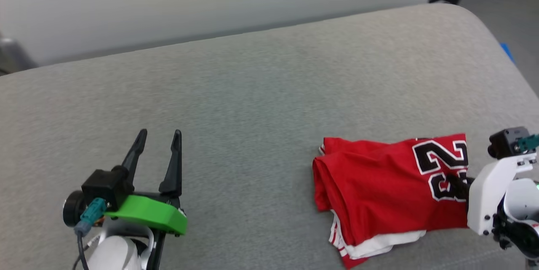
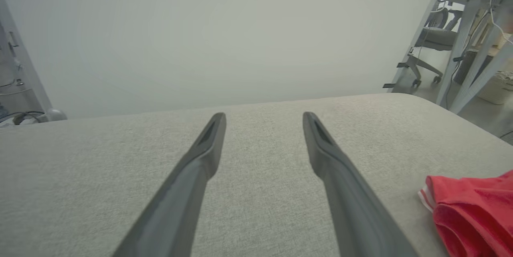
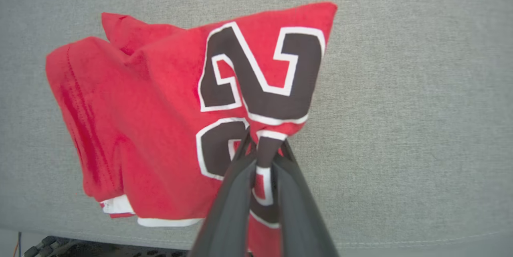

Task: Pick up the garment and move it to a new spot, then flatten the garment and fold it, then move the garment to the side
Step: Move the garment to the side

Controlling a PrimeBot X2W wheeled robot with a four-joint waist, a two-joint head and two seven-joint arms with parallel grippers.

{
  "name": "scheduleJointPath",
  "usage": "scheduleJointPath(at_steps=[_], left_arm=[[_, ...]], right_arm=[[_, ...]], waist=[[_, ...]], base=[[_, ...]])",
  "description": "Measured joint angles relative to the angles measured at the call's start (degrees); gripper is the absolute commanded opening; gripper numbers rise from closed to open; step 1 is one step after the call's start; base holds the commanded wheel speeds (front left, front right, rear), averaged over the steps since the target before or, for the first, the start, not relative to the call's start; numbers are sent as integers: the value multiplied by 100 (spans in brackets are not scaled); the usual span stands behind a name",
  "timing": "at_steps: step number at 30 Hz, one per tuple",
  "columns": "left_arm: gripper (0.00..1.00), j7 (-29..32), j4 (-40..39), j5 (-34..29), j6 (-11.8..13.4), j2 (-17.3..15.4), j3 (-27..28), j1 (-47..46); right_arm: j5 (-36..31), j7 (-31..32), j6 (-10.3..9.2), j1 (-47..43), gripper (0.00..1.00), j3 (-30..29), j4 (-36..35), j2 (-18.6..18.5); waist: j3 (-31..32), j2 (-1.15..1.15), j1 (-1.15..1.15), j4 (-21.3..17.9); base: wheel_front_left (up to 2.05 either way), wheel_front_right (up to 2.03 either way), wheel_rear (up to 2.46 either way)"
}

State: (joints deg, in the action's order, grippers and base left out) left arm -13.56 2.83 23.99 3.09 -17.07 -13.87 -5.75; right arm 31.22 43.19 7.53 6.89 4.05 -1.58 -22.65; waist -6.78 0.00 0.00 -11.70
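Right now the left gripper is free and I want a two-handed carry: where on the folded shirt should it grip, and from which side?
Probably the rounded fold at the left end of the garment, approached from the robot's left with the open left gripper kept low over the grey padded surface. The right gripper pinches the numbered right edge, so a left-end hold should balance it.

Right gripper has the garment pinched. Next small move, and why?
Probably lift the right gripper slightly and start drawing the garment sideways. The garment lies folded in a compact stack on the grey cushion, the right gripper is shut on a pinch of cloth at the number, and the left gripper is open, apart from it.
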Motion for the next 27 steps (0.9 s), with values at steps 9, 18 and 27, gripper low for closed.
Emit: scheduleJointPath(at_steps=[9, 18, 27], left_arm=[[100, 324, -614, -138, -41, -363, 16, -626], [100, 478, -1095, -311, -158, -486, -75, -1339], [100, 463, -1199, -403, -287, -448, -254, -1932]], right_arm=[[-213, -321, 0, 947, 0, -271, 336, -21], [-659, -892, 0, 1569, 0, -1278, 1106, -608], [-1004, -1553, 1, 2223, 0, -2245, 1947, -853]], waist=[[-616, 0, 1, -733], [-1559, 0, 1, -833], [-2472, 0, 2, -468]], base=[[0, 0, 0], [0, 0, 0], [0, 0, 0]])
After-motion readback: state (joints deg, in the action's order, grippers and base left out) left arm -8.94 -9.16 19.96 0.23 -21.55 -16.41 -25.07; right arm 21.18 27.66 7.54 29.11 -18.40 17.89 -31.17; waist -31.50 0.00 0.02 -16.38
